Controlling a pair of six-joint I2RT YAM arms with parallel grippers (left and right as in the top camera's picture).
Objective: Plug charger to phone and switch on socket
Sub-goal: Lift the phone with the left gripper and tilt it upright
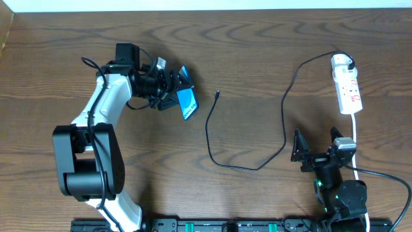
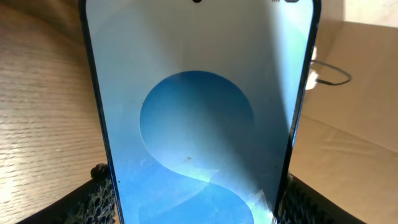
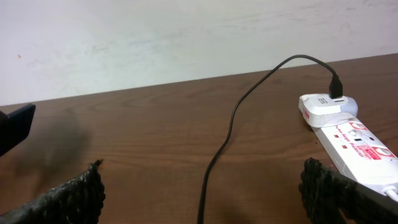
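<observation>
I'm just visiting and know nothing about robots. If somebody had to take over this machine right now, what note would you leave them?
Pincers: the left pincer is shut on the phone, holding it tilted. The right pincer is open and empty, short of the socket.
Things: the charger has its adapter head sitting in the socket's far end. Its plug tip lies loose on the table, right of the phone and apart from it.
Done: phone gripped, adapter in socket.
Left: push the plug tip into the phone and switch the socket on. I cannot tell the switch's position.
</observation>
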